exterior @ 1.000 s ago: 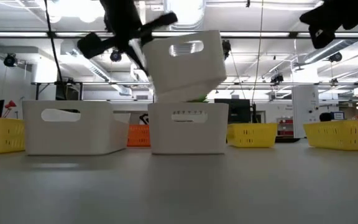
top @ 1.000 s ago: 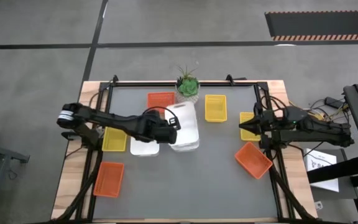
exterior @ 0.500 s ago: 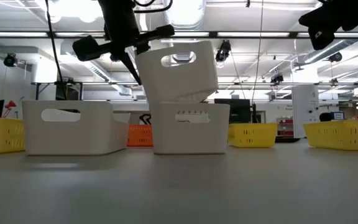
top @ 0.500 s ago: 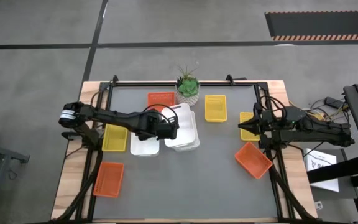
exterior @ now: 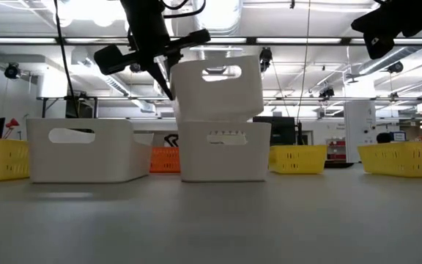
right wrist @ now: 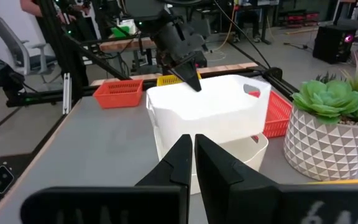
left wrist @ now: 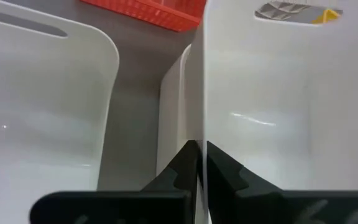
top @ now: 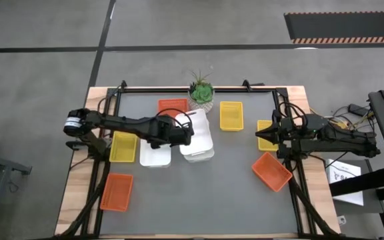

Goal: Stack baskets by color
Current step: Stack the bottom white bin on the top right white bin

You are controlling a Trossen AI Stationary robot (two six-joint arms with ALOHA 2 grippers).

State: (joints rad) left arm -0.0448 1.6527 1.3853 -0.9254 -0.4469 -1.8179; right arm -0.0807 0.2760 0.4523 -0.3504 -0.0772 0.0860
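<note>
Left pincer [exterior: 168,86]: clamped thin on the side wall of the upper white basket [exterior: 218,84].
Change: that basket, tilted a moment ago, now sits level, its base just entering the lower white basket [exterior: 224,150] directly beneath.
Meaning: white nesting looks nearly done; release probably comes next.
Third white basket [exterior: 86,149]: beside the pincer, lower, unstacked.
Right pincer [top: 261,137]: closed, empty, waiting well off at the worktop [top: 205,193] edge.

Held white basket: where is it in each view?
High: held white basket, centre, by left gripper.
Low: upper centre, atop lower white basket.
Left wrist: wall pinched between fingers.
Right wrist: centre.
Shared landmark: potted plant.
</note>
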